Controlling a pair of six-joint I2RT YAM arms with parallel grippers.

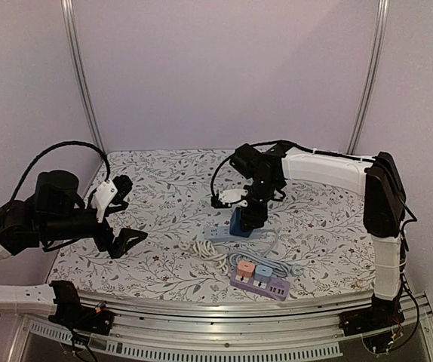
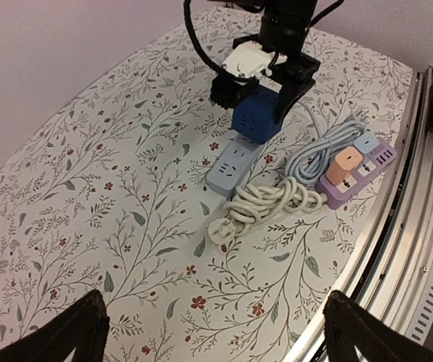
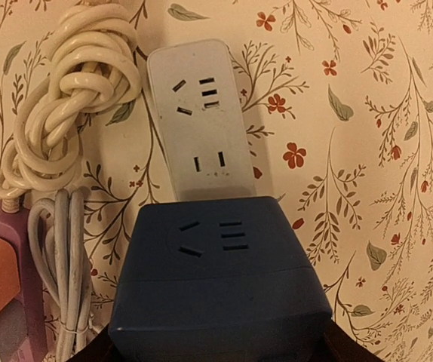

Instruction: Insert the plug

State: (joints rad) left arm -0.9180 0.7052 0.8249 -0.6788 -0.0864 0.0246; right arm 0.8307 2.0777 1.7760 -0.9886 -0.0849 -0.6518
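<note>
A dark blue cube plug (image 1: 245, 220) is held over the middle part of a pale power strip (image 1: 220, 232) at the table's middle. My right gripper (image 1: 248, 211) is shut on the cube from above. In the right wrist view the cube (image 3: 216, 279) fills the lower frame and covers the strip's (image 3: 198, 121) near end; two socket sets beyond it are free. The cube's prongs are hidden. From the left wrist the cube (image 2: 256, 121) looks slightly tilted on the strip (image 2: 231, 167). My left gripper (image 1: 124, 215) hangs open and empty at the left, far from both.
A purple power strip (image 1: 260, 280) carrying an orange and a light blue adapter lies near the front edge. A coiled white cable (image 2: 273, 200) with its round plug (image 2: 222, 230) and a grey cable (image 1: 275, 253) lie between the two strips. A metal rail (image 1: 239, 305) borders the front.
</note>
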